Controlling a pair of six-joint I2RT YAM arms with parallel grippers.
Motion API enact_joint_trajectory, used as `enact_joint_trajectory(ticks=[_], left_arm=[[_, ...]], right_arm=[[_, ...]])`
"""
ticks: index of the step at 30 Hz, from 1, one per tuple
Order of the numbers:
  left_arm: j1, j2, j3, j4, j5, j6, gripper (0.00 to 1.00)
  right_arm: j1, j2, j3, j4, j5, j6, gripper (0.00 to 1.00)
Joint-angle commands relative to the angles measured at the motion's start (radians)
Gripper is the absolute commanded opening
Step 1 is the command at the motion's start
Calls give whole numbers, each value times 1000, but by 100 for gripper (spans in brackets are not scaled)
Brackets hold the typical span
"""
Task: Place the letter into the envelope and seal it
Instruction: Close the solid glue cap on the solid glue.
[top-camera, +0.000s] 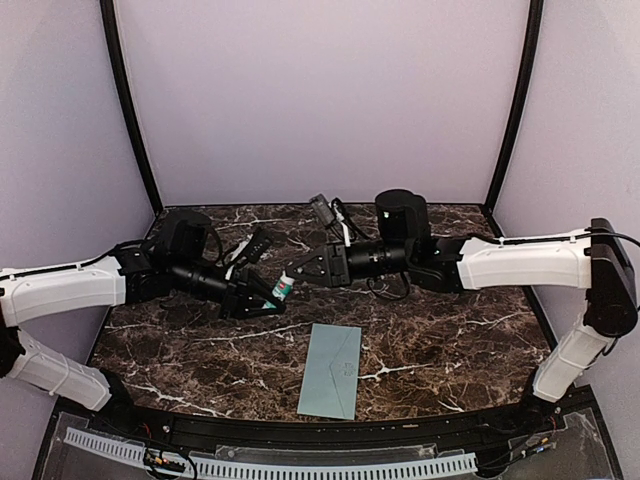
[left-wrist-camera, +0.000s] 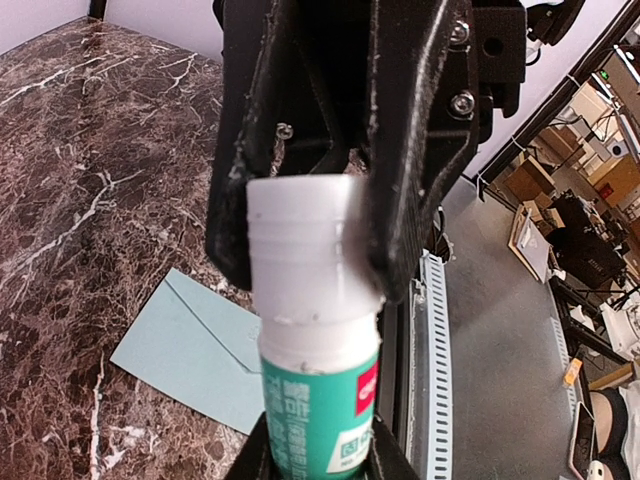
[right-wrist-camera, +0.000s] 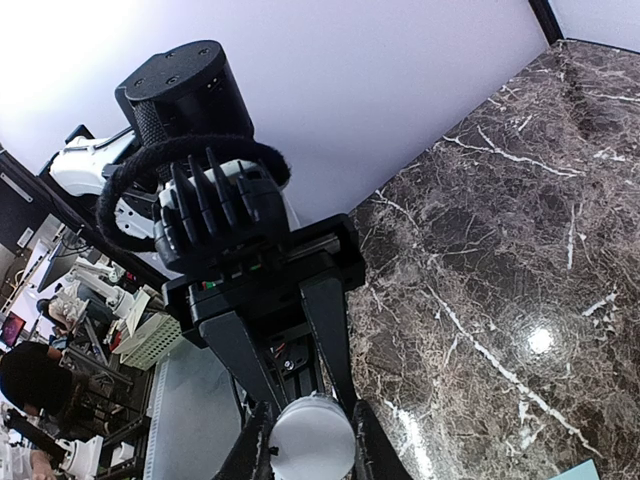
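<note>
You are holding a glue stick (top-camera: 284, 289) in the air between the two arms, above the middle of the dark marbled surface (top-camera: 450, 330). Your left gripper (top-camera: 268, 297) is clamping the green-labelled body of the stick; in the left wrist view its two fingers are pressing on either side of the label at the bottom of the picture. Your right gripper (top-camera: 296, 272) is reaching in from the opposite side and is clamped on the white cap (left-wrist-camera: 305, 245), with one black finger lying against each side of it. The cap is sitting on the end of the stick, and a narrow white collar is showing between it and the green label. In the right wrist view the round end of the cap is facing the camera, pinched between that gripper's own fingers, with the left arm's gripper pointing towards it from beyond.

The envelope (top-camera: 332, 372) is lying flat on the surface, nearer to the arm bases than the two grippers and apart from them. Its long side is running almost front to back, tilted slightly. The lines of its pointed flap are showing on its upper face.
</note>
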Motion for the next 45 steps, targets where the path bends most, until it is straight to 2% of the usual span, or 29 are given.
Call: enact_joint_trajectory(ticks=[1, 10, 22, 34, 45], left_arm=[[24, -23, -1, 122, 26, -29, 0], [37, -36, -3, 123, 21, -27, 0], [95, -46, -21, 180, 83, -66, 0], [98, -60, -25, 179, 46, -59, 0], [109, -78, -36, 193, 18, -67, 0]], right_arm=[[48, 5, -14, 10, -36, 24, 11], [84, 39, 10, -58, -51, -16, 10], [140, 70, 29, -129, -78, -68, 10], [177, 96, 23, -130, -125, -48, 9], [217, 121, 0, -59, -147, 12, 8]])
